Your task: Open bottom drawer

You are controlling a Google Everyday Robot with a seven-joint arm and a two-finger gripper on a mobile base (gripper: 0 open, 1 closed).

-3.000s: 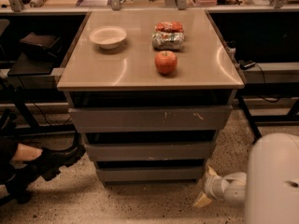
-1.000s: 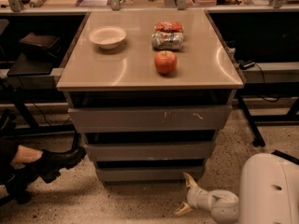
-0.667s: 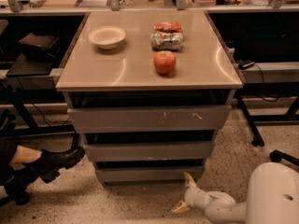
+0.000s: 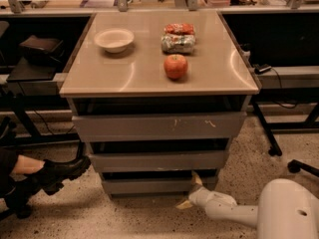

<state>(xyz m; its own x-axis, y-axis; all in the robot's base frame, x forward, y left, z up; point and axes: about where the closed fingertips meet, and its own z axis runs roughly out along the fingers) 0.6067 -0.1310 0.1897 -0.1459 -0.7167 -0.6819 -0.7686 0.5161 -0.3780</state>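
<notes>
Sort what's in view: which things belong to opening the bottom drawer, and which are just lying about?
Belongs to the job:
bottom drawer, the lowest grey front
gripper, fingers spread, near the floor at that drawer's right end

Just lying about:
bowl, apple and snack packets on the cabinet top
top drawer, middle drawer
person's boot on the floor, left

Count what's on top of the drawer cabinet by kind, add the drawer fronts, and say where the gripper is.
Bowl: 1
Apple: 1
Snack packets: 2, red packet and silver packet
Drawer fronts: 3, top drawer, middle drawer, bottom drawer
Total: 7
The gripper is low by the floor at the bottom drawer's right end.
</notes>
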